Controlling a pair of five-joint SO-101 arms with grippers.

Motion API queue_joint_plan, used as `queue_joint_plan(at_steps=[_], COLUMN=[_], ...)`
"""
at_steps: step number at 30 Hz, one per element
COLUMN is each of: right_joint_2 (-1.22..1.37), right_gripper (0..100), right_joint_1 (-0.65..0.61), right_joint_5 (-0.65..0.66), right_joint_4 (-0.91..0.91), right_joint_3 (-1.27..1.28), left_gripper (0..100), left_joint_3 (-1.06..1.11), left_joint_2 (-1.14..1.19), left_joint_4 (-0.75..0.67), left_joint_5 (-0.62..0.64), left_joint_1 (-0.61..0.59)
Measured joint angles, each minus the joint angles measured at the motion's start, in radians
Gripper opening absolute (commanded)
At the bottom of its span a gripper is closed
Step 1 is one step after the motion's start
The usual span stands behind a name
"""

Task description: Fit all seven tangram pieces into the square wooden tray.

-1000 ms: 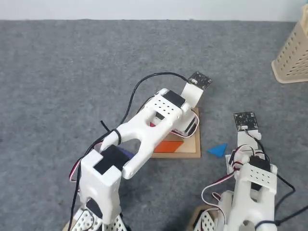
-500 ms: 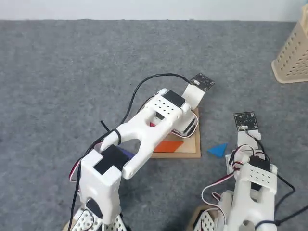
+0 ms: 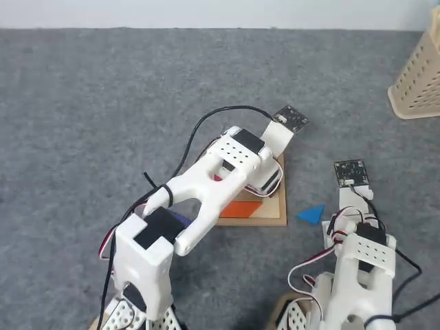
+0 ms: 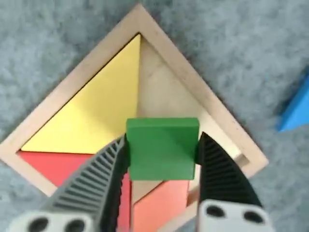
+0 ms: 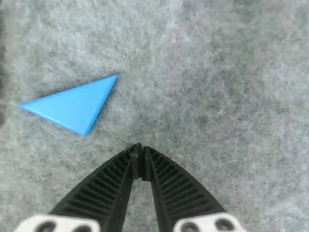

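My left gripper (image 4: 161,147) is shut on a green square piece (image 4: 162,147), held above the square wooden tray (image 4: 203,94). In the tray lie a yellow triangle (image 4: 94,113), a red piece (image 4: 48,164) and an orange piece (image 4: 161,203), with bare wood between them. From above, the left arm (image 3: 227,172) covers most of the tray (image 3: 278,216), and the orange piece (image 3: 240,208) shows at its front. A blue triangle (image 3: 311,214) lies on the carpet just right of the tray. My right gripper (image 5: 138,157) is shut, empty, close to the blue triangle (image 5: 72,106).
A purple piece (image 3: 180,219) peeks out from under the left arm, left of the tray. A beige perforated container (image 3: 419,75) stands at the far right edge. Grey carpet stretches open behind and to the left of the tray.
The left wrist has shifted or turned slightly; its camera board sits a little further right and lower. The right arm has not moved.
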Motion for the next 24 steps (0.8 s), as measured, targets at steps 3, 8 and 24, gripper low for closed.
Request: queue_joint_plan(at_steps=[3,8,24], right_joint_2=[0.000,0.000,0.000], right_gripper=[1.0,1.0,1.0], right_joint_1=[0.000,0.000,0.000], right_joint_5=[0.000,0.000,0.000], right_joint_4=[0.000,0.000,0.000], right_joint_3=[0.000,0.000,0.000], left_gripper=[20,25,6], left_joint_3=[0.000,0.000,0.000], left_joint_2=[0.000,0.000,0.000], left_joint_4=[0.000,0.000,0.000], left_joint_5=[-0.002,-0.005,-0.006], left_joint_1=[0.000,0.000,0.000])
